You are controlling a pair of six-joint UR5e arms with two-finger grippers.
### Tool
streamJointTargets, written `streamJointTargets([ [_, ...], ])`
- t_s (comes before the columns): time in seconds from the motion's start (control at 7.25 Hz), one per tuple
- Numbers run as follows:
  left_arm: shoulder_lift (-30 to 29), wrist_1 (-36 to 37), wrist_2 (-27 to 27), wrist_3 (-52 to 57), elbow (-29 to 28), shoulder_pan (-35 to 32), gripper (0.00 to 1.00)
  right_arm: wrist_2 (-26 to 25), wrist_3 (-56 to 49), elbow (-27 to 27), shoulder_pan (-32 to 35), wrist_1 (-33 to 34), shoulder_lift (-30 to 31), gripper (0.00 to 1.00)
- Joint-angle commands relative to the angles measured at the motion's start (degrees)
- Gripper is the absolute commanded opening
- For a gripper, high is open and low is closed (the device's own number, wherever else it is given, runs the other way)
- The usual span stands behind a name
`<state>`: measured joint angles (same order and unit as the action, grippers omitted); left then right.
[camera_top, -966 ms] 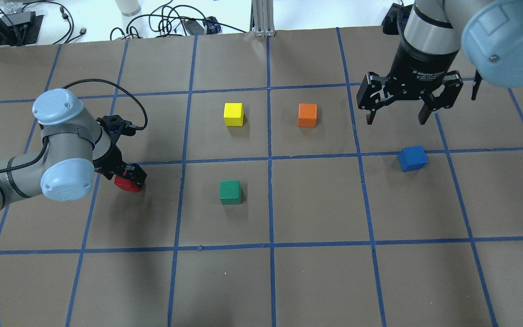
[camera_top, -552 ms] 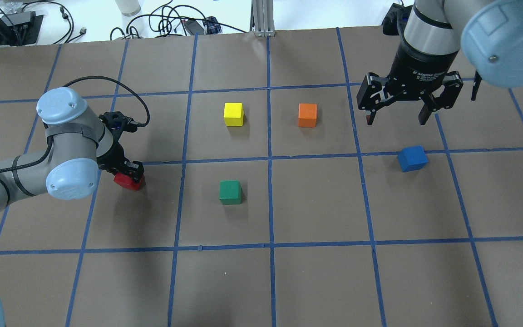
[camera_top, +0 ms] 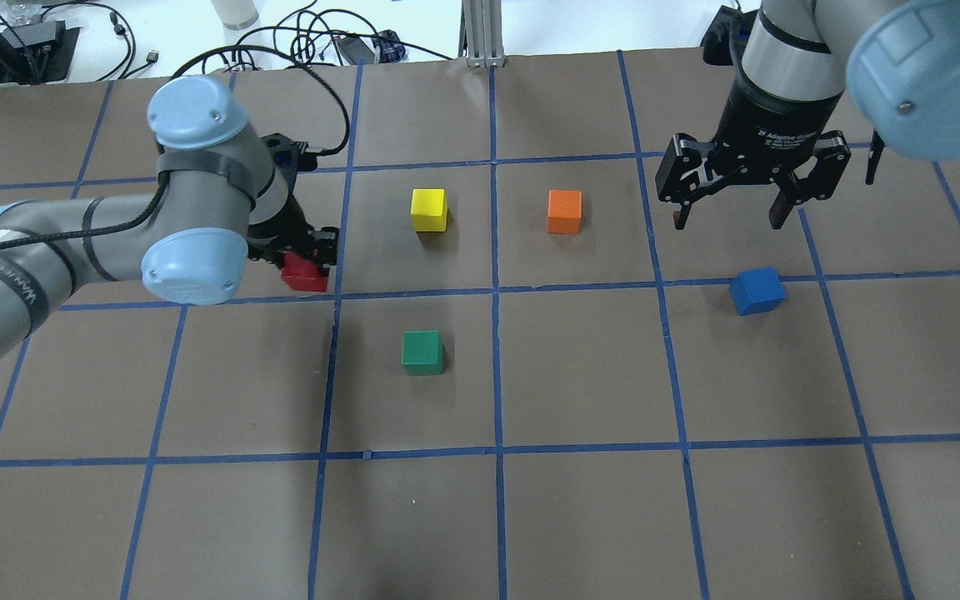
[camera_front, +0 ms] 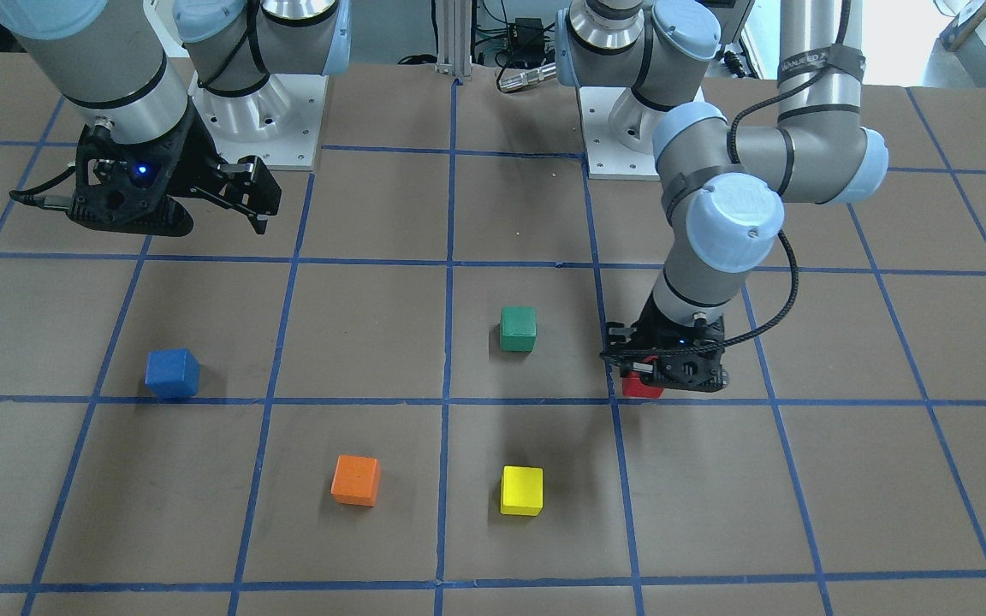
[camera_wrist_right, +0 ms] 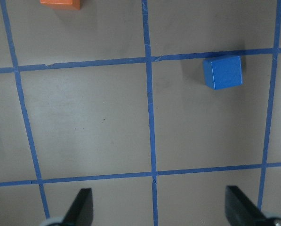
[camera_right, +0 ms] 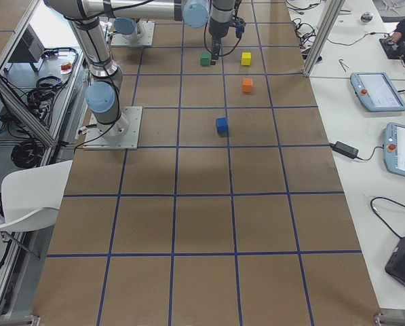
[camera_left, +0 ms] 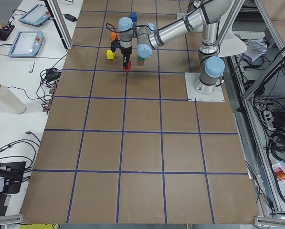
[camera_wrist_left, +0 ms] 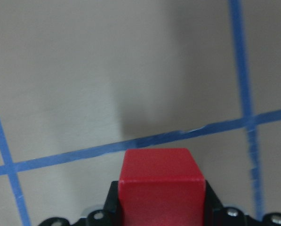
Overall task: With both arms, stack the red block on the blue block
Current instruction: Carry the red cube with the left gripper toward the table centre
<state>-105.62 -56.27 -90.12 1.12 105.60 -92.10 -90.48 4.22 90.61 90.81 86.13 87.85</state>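
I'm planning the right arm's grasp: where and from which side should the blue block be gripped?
Come straight down from above and close the open right pincer on two opposite side faces of the blue block. It sits flat and alone, turned slightly off the grid lines, so the wrist probably needs a matching turn.

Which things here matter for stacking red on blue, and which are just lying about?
For the job: red block, gripped by the left gripper; blue block, lying free; right gripper, open and empty.
Lying about: green block; yellow block; orange block.
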Motion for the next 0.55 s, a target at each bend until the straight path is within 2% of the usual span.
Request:
streamJointTargets([
  [0.0,-2.74,-1.57,4.60,-12.88,-5.92,-9.03,0.14,-0.13,0.09,0.00,-0.02,0.00,-0.05,1.00],
  [0.14,-4.93,-0.96,6.61,-16.90,-7.32,-12.46,0.14,-0.22,0.09,0.00,-0.02,0.00,-0.05,1.00],
  [0.41,-8.19,1.14,6.28,-20.00,-8.39,-18.80,0.14,-1.36,0.09,0.61,-0.10,-0.09,-0.05,1.00],
])
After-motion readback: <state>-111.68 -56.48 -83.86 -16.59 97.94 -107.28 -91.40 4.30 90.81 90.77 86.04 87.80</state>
